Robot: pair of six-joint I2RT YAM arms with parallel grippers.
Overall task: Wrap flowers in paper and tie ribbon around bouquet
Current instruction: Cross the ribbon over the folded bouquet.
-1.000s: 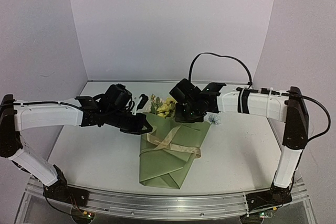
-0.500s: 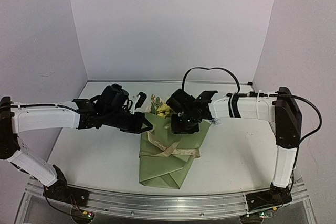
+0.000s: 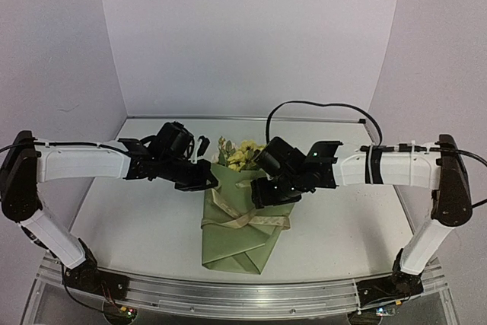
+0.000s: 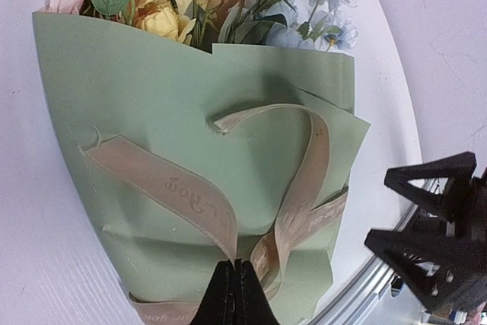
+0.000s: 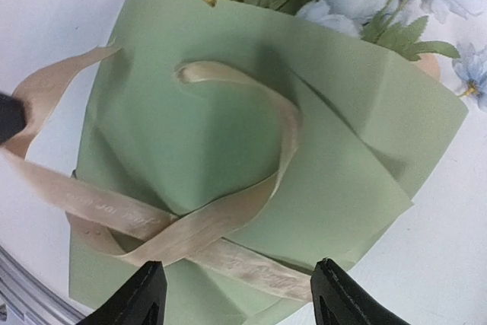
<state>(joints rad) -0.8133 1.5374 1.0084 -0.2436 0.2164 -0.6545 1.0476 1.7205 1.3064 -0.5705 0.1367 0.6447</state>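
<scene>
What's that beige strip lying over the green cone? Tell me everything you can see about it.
It is the ribbon: a narrow, glossy tan fabric band with faint printed lettering. It lies across the olive-green paper cone, one strand arching up in a loop, then crossing the others lower down. It looks loosely crossed, not a finished bow. The left claw is shut on one strand beside the cone's edge; the right claw hangs open above it, apparently not touching.
</scene>
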